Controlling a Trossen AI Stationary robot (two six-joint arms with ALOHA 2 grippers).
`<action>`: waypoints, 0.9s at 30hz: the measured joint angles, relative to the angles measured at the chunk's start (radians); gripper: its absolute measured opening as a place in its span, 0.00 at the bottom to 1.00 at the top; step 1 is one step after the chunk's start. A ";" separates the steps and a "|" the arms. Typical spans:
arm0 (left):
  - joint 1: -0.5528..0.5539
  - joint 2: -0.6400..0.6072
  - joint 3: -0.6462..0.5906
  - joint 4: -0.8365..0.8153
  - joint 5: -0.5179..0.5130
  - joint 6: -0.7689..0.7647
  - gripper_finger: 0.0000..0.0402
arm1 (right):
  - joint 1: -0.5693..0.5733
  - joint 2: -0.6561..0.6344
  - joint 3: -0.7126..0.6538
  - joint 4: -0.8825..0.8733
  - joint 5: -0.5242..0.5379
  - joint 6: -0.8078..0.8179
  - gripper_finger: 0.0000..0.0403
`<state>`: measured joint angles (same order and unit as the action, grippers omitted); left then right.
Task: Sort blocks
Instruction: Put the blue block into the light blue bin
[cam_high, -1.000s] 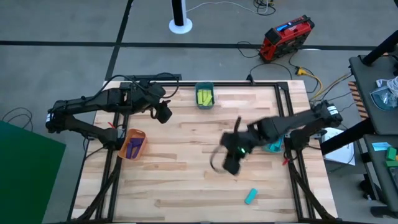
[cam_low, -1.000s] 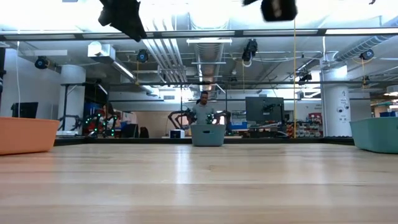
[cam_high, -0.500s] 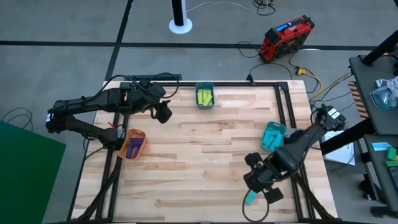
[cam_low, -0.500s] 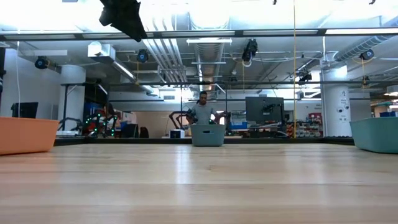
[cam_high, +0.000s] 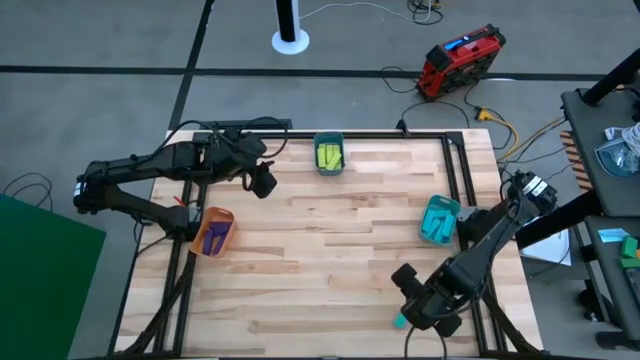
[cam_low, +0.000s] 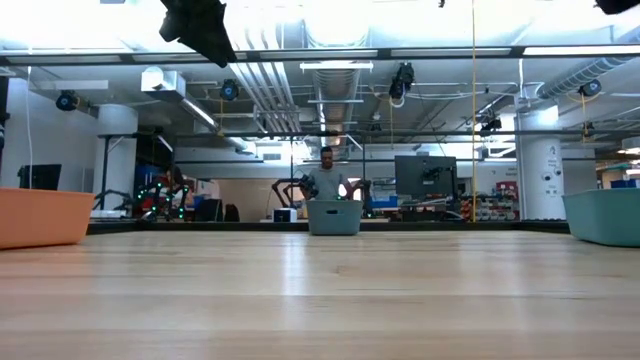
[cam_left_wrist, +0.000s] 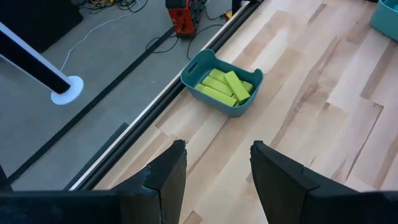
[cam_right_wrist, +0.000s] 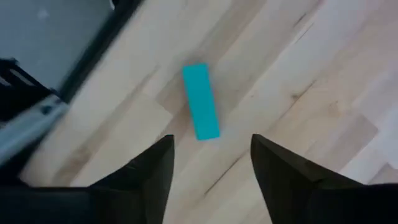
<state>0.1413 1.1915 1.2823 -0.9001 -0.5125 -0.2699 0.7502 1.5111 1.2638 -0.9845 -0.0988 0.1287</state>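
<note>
A single cyan-blue block (cam_right_wrist: 200, 101) lies flat on the wood near the table's near right corner. In the high view only its tip (cam_high: 399, 321) shows beside my right gripper (cam_high: 422, 308). My right gripper (cam_right_wrist: 211, 163) hovers above the block, open, and touches nothing. My left gripper (cam_high: 263, 181) waits open above the far left part of the table (cam_high: 320, 250). It faces a teal bin (cam_left_wrist: 222, 84) of yellow-green blocks (cam_left_wrist: 227, 86). Purple blocks (cam_high: 215, 237) lie in the orange bin (cam_high: 213, 231). Cyan blocks lie in the right teal bin (cam_high: 438, 218).
Three bins stand on the table: orange at the left edge (cam_low: 40, 216), teal at the far edge (cam_high: 329, 153), teal at the right edge (cam_low: 604, 215). The table's metal frame and near edge run close to the cyan block. Bare wood fills the middle.
My right gripper has swung from the table's middle toward the near right corner, coming over the lone cyan block, and has left the low view. The block has stayed where it was. My left arm has kept still.
</note>
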 joint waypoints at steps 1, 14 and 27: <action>0.000 0.000 0.000 0.000 0.000 0.000 0.39 | 0.004 0.004 -0.015 0.019 0.011 -0.025 0.48; 0.000 0.000 0.000 0.000 -0.001 0.000 0.39 | 0.011 0.151 -0.141 0.179 0.047 -0.088 0.56; 0.000 0.000 -0.002 -0.001 -0.001 0.000 0.39 | 0.011 0.265 -0.183 0.319 0.050 -0.076 0.54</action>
<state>0.1413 1.1915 1.2808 -0.9007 -0.5137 -0.2695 0.7612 1.7765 1.0805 -0.6653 -0.0490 0.0523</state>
